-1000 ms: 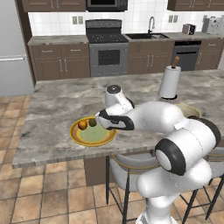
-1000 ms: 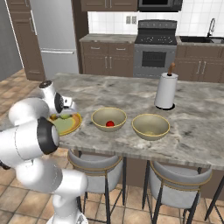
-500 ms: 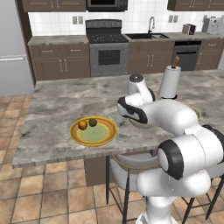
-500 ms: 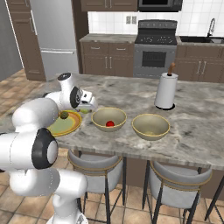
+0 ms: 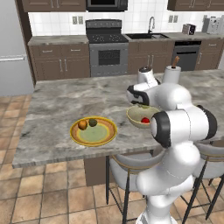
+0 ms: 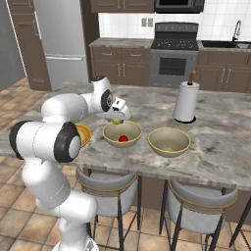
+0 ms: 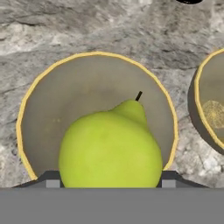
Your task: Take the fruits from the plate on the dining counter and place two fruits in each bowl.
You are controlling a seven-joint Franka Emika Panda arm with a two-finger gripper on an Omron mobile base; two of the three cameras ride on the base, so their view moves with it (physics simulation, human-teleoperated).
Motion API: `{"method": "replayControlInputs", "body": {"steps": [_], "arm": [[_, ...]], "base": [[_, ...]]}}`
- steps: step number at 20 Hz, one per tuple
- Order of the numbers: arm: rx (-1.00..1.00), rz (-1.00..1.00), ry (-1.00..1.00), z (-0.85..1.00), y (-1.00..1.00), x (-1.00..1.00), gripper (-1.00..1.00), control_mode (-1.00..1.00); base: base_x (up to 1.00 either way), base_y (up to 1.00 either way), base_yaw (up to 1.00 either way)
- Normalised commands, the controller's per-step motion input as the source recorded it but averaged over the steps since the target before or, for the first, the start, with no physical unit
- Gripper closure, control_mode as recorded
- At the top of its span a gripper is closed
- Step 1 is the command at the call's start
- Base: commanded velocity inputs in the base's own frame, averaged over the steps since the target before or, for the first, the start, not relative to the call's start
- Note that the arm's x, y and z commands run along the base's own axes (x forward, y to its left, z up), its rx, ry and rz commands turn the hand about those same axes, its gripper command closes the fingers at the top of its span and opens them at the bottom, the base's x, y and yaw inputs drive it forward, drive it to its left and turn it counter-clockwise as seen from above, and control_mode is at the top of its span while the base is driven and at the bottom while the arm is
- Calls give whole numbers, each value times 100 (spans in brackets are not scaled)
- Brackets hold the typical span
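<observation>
Fruits sit in three places along the dining counter (image 5: 57, 105). Furthest left, the plate (image 5: 93, 131) lies near the counter's front edge, with the orange fruit (image 5: 82, 125) and the dark brownish-green fruit (image 5: 92, 122) side by side toward its back rim. To the right of it stands the first bowl (image 6: 122, 134), and the red fruit (image 6: 123, 138) rests inside on its floor. Right above that bowl hangs the gripper (image 6: 116, 119), pinching the yellow-green fruit (image 7: 111, 146) between its fingers (image 7: 51, 180). From the hand view that fruit is pear-shaped with a short dark stem, held over the bowl's hollow and not touching the rim. Further right, just beside the first, is the second bowl (image 6: 169, 141); I can't tell what the pale patch on its floor is. Behind it, toward the far edge of the stone top, a paper towel roll (image 6: 186, 102) stands upright on its holder. Against the back wall are the stove (image 5: 107, 48) and sink (image 5: 146, 36).
</observation>
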Motion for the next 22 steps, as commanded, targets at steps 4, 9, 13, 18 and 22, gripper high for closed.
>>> {"method": "replayControlInputs", "body": {"steps": [4,9,13,18,22], "arm": [[5,0,4,-16,-1,41,100,-100],[10,5,2,-25,0,18,100,-100],[13,6,2,-28,0,3,100,-100],[6,2,2,-35,0,-6,100,-100],[1,2,0,-34,4,-3,100,-100]], "base": [[0,0,0],[0,0,0],[0,0,0],[0,0,0],[0,0,0]]}}
